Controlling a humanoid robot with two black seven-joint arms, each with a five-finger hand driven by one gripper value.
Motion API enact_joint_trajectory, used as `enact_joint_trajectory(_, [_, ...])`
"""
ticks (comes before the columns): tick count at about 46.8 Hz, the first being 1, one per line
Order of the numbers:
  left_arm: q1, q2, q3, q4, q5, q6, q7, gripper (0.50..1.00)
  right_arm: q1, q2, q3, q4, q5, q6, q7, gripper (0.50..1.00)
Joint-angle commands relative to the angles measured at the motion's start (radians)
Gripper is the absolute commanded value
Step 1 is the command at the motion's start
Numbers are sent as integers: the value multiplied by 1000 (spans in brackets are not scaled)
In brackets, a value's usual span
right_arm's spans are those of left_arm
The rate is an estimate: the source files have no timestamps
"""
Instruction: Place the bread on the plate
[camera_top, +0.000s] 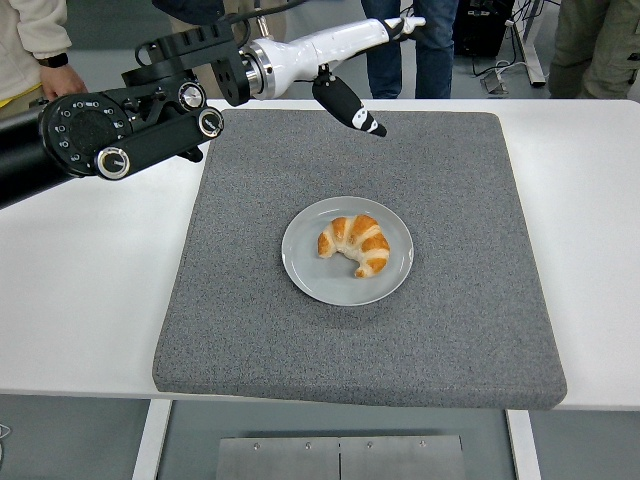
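People (405, 45) at top cut off, perhaps four

White table (90, 300) bears a mat (460, 300) (grey, felt-like).

One croissant (355, 243), one plate (300, 268), one mat (470, 300)

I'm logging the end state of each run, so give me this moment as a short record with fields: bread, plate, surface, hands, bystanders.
bread: one croissant, lying on the plate, touched by nothing
plate: round grey plate, near the middle of the mat
surface: grey mat on a white table
left hand: left hand raised over the mat's far edge, fingers spread, holding nothing
right hand: not in view
bystanders: several people standing behind the far edge of the table, seen only in part
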Motion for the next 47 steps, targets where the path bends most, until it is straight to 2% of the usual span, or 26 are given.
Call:
enact_joint_trajectory(1, [2,-31,-12,55,-90,-2,-2,978,0,0,0,0,0,0,1,1000])
enact_joint_trajectory(9, [19,-119,-23,184,-208,-2,-10,978,0,0,0,0,0,0,0,1000])
enact_joint_trajectory(19, [76,-190,-68,288,-376,-2,-13,978,0,0,0,0,0,0,0,1000])
enact_joint_trajectory(25, [96,-216,-110,386,-465,-8,-21,978,0,0,0,0,0,0,0,1000])
enact_joint_trajectory(31, [117,-224,-137,435,-535,-16,-54,977,0,0,0,0,0,0,0,1000])
enact_joint_trajectory(41, [168,-213,-201,449,-620,-20,-55,977,0,0,0,0,0,0,0,1000])
enact_joint_trajectory(47, [189,-210,-284,468,-674,-20,-42,977,0,0,-2,2,0,1,1,1000])
